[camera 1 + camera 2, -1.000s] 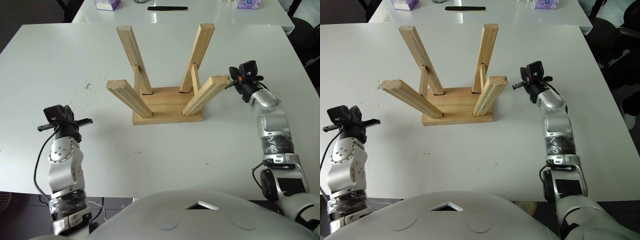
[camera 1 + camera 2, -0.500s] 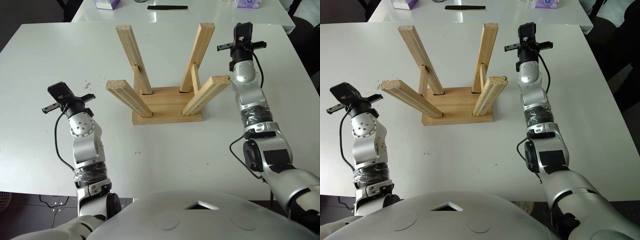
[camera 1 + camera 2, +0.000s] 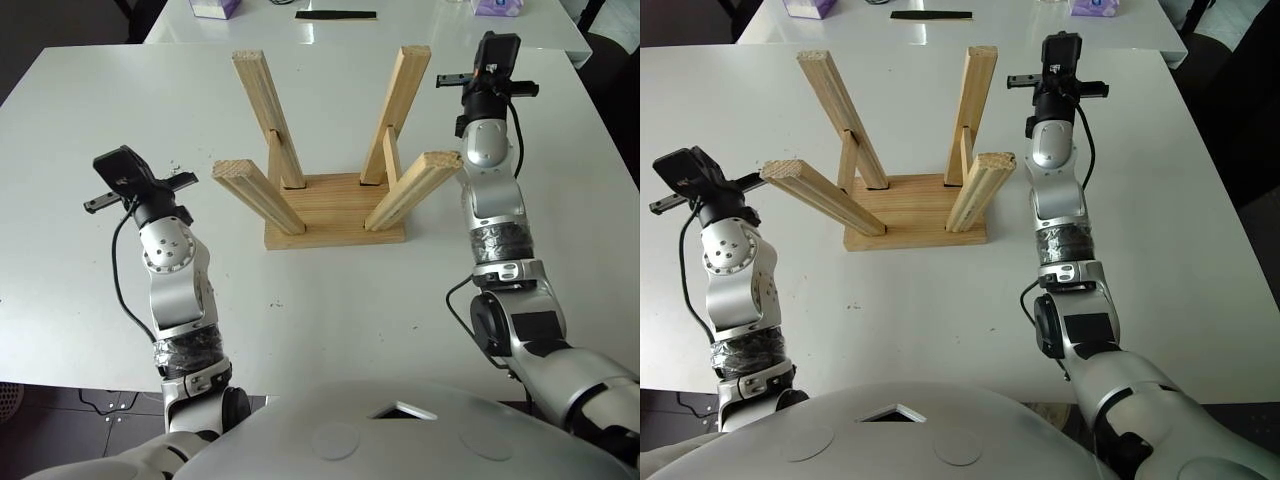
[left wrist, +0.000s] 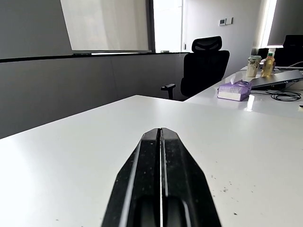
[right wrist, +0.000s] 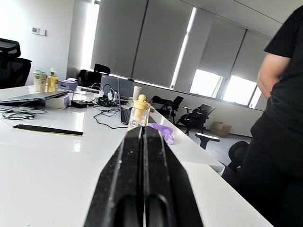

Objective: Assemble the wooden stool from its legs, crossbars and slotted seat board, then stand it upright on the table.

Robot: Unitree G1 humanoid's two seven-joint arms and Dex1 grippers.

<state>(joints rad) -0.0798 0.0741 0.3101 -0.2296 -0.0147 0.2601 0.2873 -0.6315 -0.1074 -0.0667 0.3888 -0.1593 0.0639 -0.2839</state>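
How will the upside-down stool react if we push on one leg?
Probably rigid: wooden legs look seated in the seat board. Likely slides rather than tips, as the board lies flat on the smooth table. A push high on a leg might lever it up.

The wooden stool (image 3: 335, 190) stands upside down near the middle of the white table (image 3: 90, 110), fully put together. Its pale, rectangular seat board (image 3: 335, 215) lies flat on the tabletop. Four square-cut legs rise from it and splay outward: the far left leg (image 3: 262, 110), the far right leg (image 3: 397, 105), the near left leg (image 3: 255, 195) and the near right leg (image 3: 412, 187). A short crossbar (image 3: 276, 160) sits against the far left leg, and another (image 3: 389, 155) against the far right one.
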